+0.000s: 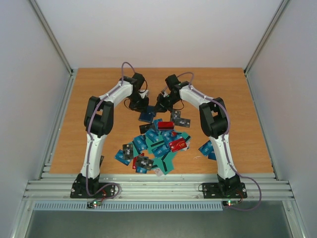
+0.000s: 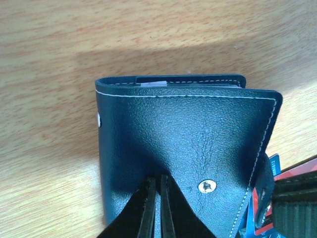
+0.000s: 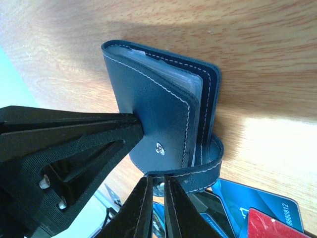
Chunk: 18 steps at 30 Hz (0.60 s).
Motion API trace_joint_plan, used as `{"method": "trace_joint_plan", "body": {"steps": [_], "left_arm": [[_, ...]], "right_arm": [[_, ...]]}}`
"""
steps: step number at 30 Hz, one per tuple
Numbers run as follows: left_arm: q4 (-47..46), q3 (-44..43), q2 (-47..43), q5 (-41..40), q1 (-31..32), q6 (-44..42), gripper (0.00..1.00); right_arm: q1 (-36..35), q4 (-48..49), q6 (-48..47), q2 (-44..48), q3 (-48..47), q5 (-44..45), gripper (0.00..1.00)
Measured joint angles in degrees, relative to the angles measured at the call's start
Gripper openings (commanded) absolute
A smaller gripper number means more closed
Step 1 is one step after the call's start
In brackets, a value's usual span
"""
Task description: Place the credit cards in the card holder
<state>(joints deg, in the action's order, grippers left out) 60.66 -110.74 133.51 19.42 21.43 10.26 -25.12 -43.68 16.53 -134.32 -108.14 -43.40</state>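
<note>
Nearest the arm bases (image 1: 94,190), heaped loose on the orange-brown wooden desk (image 1: 237,99): flat rectangular plastic credit cards (image 1: 156,146) in blue, teal, black and red, overlapping, none held. Just beyond the heap's far edge: dark navy, white-stitched folding card holder (image 3: 153,104), slightly ajar, clear sleeves (image 3: 190,84) showing between its covers. Pinched from both sides. Left gripper (image 2: 158,208) narrow, fingers almost touching, on the front cover beside the metal snap stud (image 2: 206,186); right gripper (image 3: 157,203) likewise nearly closed, nipping the curled snap strap (image 3: 210,163) at the holder's near end. Cannot tell whether resting on the desk or raised off it. Judged next: draw cover and strap apart to spread the card holder open. Cards toward the bases from both grippers, a few just beside the right one, so probably the nearer arm for fetching.
</note>
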Motion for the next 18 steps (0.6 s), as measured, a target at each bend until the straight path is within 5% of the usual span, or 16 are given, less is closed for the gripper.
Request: {"method": "trace_joint_plan", "body": {"steps": [18], "left_arm": [[0.02, -0.04, 0.26, 0.70, -0.31, -0.22, 0.06]], "right_arm": [[-0.11, 5.38, 2.51, -0.04, 4.11, -0.02, 0.09]]}}
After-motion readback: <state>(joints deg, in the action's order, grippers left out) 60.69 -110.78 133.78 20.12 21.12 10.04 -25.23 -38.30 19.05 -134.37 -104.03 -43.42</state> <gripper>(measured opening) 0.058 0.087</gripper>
